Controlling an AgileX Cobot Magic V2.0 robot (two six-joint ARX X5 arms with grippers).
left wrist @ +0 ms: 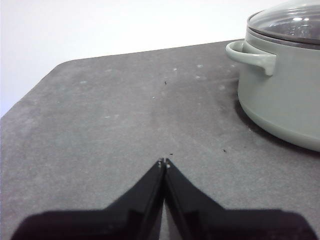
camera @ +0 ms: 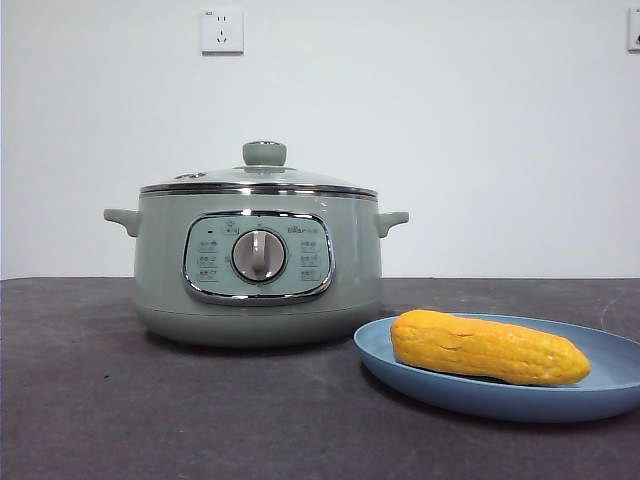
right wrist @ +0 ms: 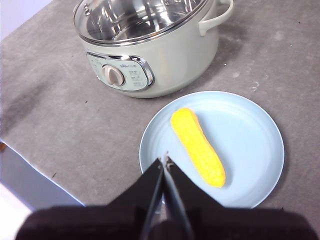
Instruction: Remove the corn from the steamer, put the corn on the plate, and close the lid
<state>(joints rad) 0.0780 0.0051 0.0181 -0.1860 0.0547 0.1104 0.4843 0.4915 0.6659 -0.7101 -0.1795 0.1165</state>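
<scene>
While the corn (right wrist: 197,147) lies on the plate (right wrist: 250,135) just beside it, the right tool (right wrist: 164,159) hangs clenched, empty.

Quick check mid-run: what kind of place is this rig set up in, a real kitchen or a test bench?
Probably a test bench, not a kitchen: a bare dark table against a plain white wall with a socket, holding only the steamer and the plate with the corn.

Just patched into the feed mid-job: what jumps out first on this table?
The yellow corn lies on the blue plate, beside the green steamer. The glass lid sits on the steamer. Both grippers are shut and hold nothing: the right gripper hovers over the plate's rim, the left gripper over bare table.
</scene>
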